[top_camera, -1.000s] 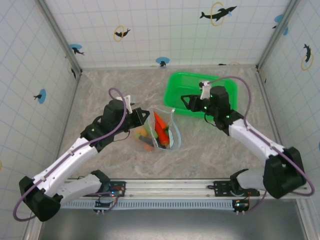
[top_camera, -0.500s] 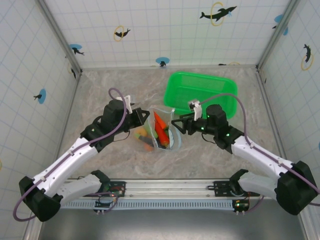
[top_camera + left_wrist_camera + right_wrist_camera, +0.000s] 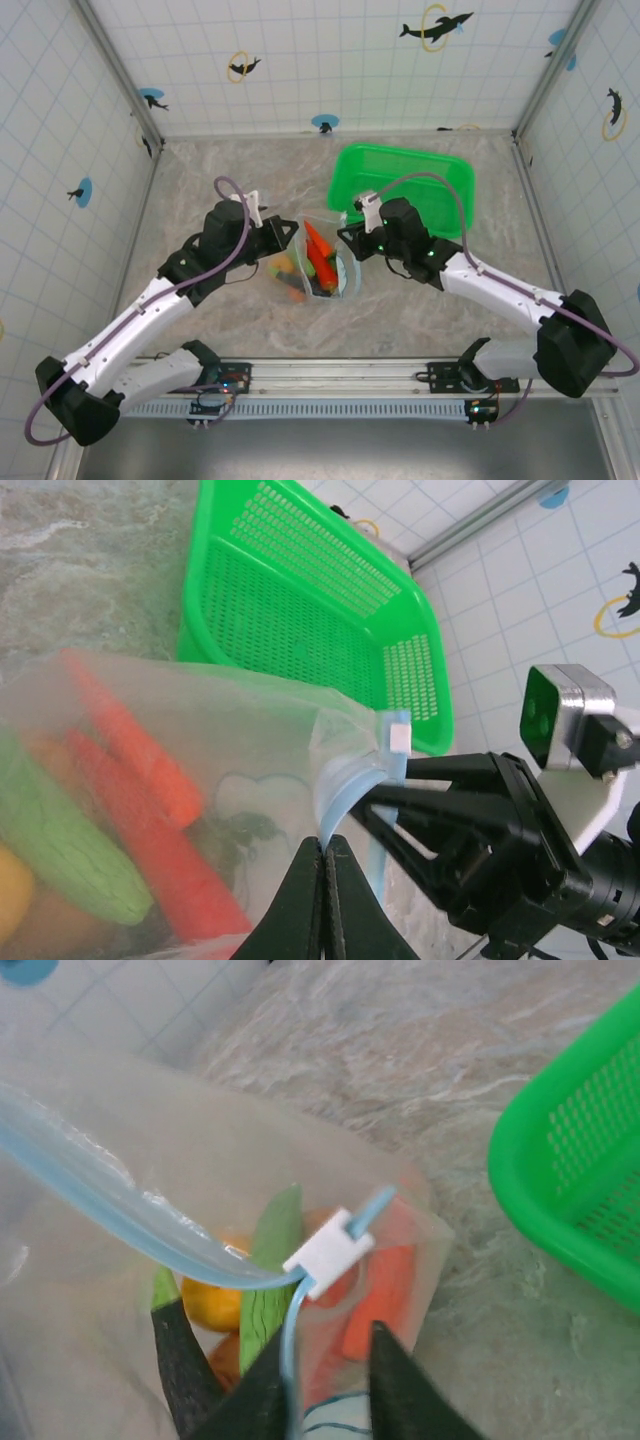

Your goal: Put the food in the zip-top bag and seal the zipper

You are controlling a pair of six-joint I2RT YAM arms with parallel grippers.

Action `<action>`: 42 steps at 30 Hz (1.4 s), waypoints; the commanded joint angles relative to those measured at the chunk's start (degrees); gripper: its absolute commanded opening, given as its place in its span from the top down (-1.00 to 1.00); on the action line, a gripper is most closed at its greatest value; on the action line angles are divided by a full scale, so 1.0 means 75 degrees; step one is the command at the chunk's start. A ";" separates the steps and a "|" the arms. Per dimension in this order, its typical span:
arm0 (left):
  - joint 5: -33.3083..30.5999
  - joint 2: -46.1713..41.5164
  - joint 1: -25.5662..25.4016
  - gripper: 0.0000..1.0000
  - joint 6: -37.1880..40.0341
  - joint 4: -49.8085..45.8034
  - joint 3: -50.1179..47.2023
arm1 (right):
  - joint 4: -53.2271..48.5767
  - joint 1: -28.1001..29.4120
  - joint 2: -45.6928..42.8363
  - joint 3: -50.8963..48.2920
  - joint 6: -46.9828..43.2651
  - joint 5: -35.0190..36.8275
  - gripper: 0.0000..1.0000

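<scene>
Right fingers (image 3: 325, 1385) swung from basket (image 3: 440, 175) to zipper (image 3: 120, 1222), closing astride it; my left fingers (image 3: 322, 875) clamp the zip-top bag (image 3: 200, 710) steady.

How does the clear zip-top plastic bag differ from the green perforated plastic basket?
The clear zip-top plastic bag is see-through film with toy vegetables inside; the green perforated plastic basket is opaque mesh. The left gripper pinches the bag's blue zip edge; no gripper holds the basket. Both sit on the marbled table.

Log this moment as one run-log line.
food in bag | zipper open | left gripper shut on bag | right gripper closing around zipper
</scene>
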 commanded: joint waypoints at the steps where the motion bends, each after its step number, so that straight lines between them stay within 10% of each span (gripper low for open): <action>1: -0.0005 -0.0341 0.0008 0.65 0.0000 0.0153 0.0124 | -0.0489 -0.0080 0.0161 0.0587 -0.0295 0.0642 0.83; 10: -0.0394 -0.0804 0.0009 -0.05 0.0654 0.0127 0.0475 | -0.0665 -0.0299 0.0591 0.2033 -0.1255 -0.0162 0.94; 21: -0.3701 -0.1770 0.0010 -0.07 0.2193 -0.0075 0.0202 | -0.0801 -0.0738 0.0922 0.3580 -0.3578 -0.1316 1.00; 29: -0.1929 -0.1227 0.0006 -0.30 0.4879 0.1181 -0.0805 | -0.2187 -0.0761 0.1829 0.4915 -0.5212 -0.1907 1.00; 35: -0.3406 -0.0594 0.0009 -0.37 0.5161 0.1663 -0.0906 | -0.1649 -0.0807 0.1809 0.4440 -0.5624 -0.2364 1.00; 42: -0.1462 -0.0408 0.0009 -0.05 0.6711 0.2704 -0.1018 | -0.1612 -0.0853 0.1562 0.3920 -0.6344 -0.3311 1.00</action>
